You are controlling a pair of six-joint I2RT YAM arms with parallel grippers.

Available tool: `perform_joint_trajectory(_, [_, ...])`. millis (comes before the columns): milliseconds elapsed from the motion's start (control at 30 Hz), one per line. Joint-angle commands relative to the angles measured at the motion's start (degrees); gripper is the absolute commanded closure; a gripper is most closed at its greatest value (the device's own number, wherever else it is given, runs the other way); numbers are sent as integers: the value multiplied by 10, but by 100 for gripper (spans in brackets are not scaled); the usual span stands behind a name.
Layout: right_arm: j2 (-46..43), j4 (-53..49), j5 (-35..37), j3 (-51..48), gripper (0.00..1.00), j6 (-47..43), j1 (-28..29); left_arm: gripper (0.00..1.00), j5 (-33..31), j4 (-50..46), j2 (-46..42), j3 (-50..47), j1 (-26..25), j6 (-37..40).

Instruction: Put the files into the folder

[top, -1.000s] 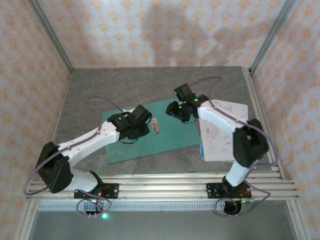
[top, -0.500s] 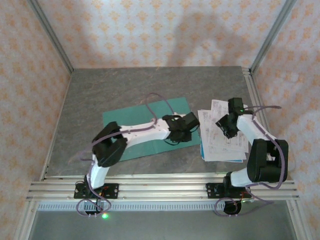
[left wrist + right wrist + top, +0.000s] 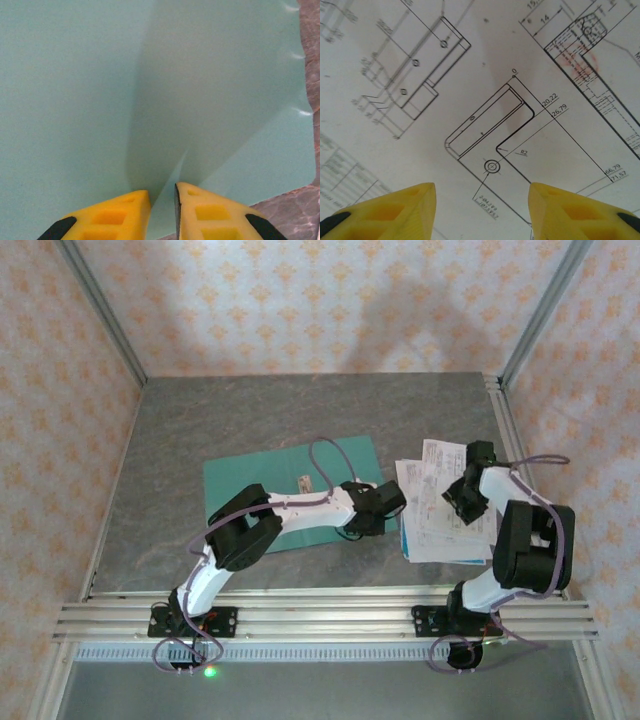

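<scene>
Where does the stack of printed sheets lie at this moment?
In the top view, the files lie on the right of the table, just right of the open teal folder, with the right gripper over them.

Top external: high, behind bases, facing down. Left wrist: close over folder (image 3: 100, 90). Right wrist: close over files (image 3: 485, 100). Both seen overhead.

The left arm reached forward and rightward, elbow bent near its base. The left gripper (image 3: 162, 212) had its yellow jaws nearly together, a thin gap between them. The right arm was folded upright, and the right gripper (image 3: 482, 207) pointed downward, jaws well apart.
</scene>
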Motion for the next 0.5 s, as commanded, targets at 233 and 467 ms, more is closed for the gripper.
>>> perform_joint_trajectory(233, [25, 22, -8, -43, 49, 12, -3, 79, -8, -25, 35, -4, -19, 19])
perform_joint_trajectory(467, [32, 39, -23, -62, 50, 22, -3, 79, -5, -23, 58, 17, -33, 13])
